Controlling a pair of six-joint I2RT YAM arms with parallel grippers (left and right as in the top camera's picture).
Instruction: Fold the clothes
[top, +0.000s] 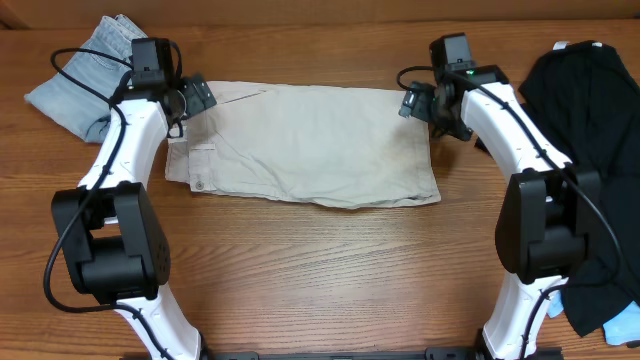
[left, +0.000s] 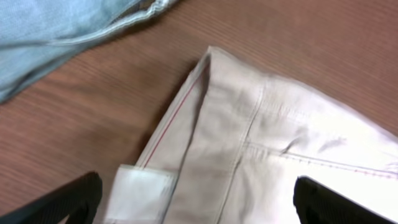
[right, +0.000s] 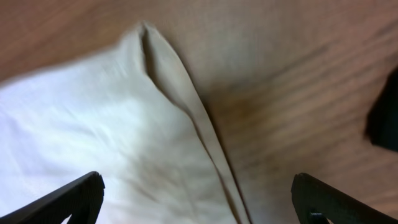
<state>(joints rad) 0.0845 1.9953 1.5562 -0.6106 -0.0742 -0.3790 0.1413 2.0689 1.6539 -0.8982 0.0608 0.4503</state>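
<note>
1. khaki shorts (top: 310, 145) lie flat mid-table (top: 330, 270), a bit toward 12; waistband end at 9, hems at 3.
2. left pincer (top: 195, 97) sits over the shorts' 10 o'clock corner, right pincer (top: 418, 103) over the 2 o'clock corner. both are spread wide w/ nothing held; cloth lies loose beneath.
3. we judge a crosswise fold comes next: we'd pinch all layers at the edge, lift both sides level and match edges.
4. blue garment (top: 85, 75) at 10 and black garment (top: 590, 100) at 3 sit close; we'd keep sweeps short.

Wooden table (top: 320, 270) — brown, seemingly wood-grain laminate
</note>
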